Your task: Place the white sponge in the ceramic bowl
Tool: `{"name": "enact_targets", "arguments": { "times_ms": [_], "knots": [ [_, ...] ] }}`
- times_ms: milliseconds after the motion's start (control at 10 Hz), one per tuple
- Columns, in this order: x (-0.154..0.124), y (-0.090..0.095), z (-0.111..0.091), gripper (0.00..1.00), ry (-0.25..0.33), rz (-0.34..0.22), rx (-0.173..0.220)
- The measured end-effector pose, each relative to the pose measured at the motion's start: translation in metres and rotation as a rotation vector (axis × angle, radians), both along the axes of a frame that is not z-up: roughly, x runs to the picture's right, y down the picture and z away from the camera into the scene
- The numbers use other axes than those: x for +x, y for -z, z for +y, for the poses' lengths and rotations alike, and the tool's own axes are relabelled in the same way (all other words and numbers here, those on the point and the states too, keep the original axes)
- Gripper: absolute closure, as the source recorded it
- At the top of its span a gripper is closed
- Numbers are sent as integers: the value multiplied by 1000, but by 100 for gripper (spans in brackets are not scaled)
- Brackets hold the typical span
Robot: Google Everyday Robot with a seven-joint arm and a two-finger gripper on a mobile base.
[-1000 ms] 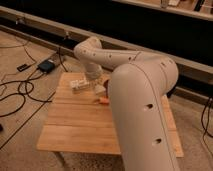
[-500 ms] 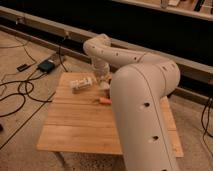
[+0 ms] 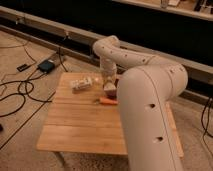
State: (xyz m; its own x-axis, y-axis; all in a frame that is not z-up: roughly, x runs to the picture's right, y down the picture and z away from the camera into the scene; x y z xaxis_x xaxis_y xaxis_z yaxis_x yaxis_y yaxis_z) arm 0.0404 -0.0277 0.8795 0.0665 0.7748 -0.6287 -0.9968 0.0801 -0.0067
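We are seeing the gripper [image 3: 108,80] hanging over the counter's [image 3: 75,120] far side. The white sponge [image 3: 110,90] is hanging directly beneath the jaws, and the ceramic bowl [image 3: 116,86] is lying below the sponge. We can see the jaws gripping the sponge.

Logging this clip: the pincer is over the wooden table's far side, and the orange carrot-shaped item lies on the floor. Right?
Not quite. The camera view shows the orange carrot-shaped item lying on the wooden table, nearer the camera than the pincer. The pincer is indeed over the table's far side, beside the pale packet.
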Motion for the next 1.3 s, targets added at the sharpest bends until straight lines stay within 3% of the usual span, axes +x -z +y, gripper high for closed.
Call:
{"name": "enact_targets", "arguments": {
  "times_ms": [400,1000,1300],
  "knots": [
    [27,-9,-8,100,-59,55,7],
    [25,-28,-17,99,-44,80,-6],
    [22,-41,-15,75,-49,73,-10]
  ]
}}
